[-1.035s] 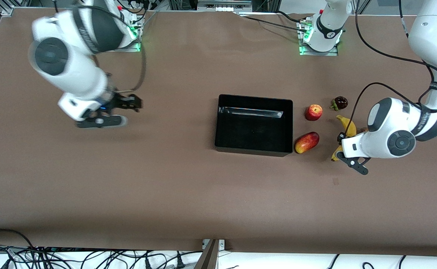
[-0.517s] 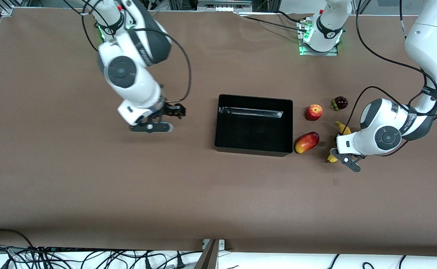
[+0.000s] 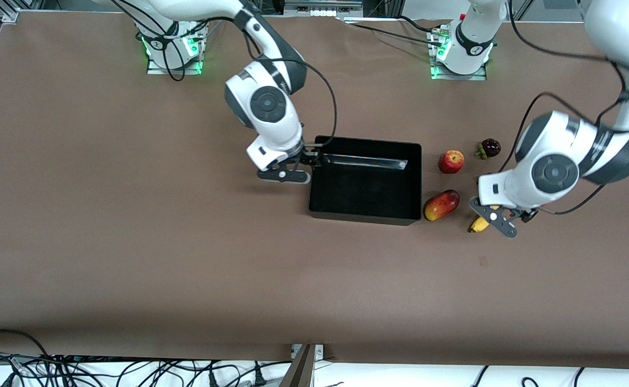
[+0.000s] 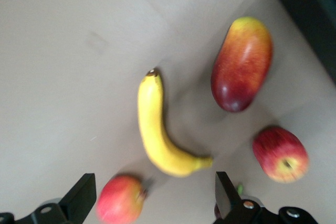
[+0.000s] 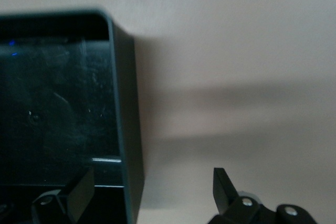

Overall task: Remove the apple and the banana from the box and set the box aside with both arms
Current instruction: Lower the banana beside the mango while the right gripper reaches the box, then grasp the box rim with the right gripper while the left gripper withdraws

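Brown counter [image 3: 185,258], empty black box [image 3: 365,180] mid-counter; probably light, stiff, slippery, best gripped by opposite walls. Apple [image 3: 452,161], banana [image 3: 478,224] beside it, toward left arm's end. Right tool [image 3: 308,161] open astride box wall. Left tool [image 4: 152,200] open, empty, over banana, full curve shown only by left wrist view.

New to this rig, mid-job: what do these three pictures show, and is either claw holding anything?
Two white robot arms work at a brown table. The wide picture looks down from across it; the other two come from wrist cameras. The right claw is open astride a wall of the empty shallow glossy black plastic box. Toward the left arm's end lie a small red apple, an oblong red-yellow mango, a long yellow banana, a pinkish-red round fruit and a dark round fruit. The left claw hangs open over the banana. Nothing is held.
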Action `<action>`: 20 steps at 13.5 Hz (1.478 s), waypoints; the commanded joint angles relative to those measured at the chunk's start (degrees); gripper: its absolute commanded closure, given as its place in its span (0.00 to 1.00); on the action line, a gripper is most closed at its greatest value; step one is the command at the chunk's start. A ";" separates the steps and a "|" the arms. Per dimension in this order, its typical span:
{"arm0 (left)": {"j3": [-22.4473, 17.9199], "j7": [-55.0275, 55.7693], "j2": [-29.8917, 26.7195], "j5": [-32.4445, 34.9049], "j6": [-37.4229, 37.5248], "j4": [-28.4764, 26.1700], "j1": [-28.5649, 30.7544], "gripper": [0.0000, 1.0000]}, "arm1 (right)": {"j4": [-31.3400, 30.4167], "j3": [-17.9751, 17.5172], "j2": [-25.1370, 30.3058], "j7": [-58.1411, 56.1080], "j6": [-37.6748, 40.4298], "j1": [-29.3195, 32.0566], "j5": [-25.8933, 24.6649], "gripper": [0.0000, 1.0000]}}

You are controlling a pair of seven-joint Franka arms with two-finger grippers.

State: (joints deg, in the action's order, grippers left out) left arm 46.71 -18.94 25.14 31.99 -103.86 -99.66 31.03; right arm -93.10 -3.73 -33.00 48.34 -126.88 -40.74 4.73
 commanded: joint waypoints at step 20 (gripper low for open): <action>-45.39 20.44 -27.43 -31.02 6.21 -0.01 -31.65 0.00 | 3.44 2.41 -1.38 -4.19 2.40 0.03 -2.01 1.00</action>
State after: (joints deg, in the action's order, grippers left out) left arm 1.92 1.63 -0.82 1.24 -96.38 -97.22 -0.56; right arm -90.67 -0.99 -38.00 48.35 -129.94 -43.31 3.35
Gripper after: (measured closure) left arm 0.000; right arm 0.956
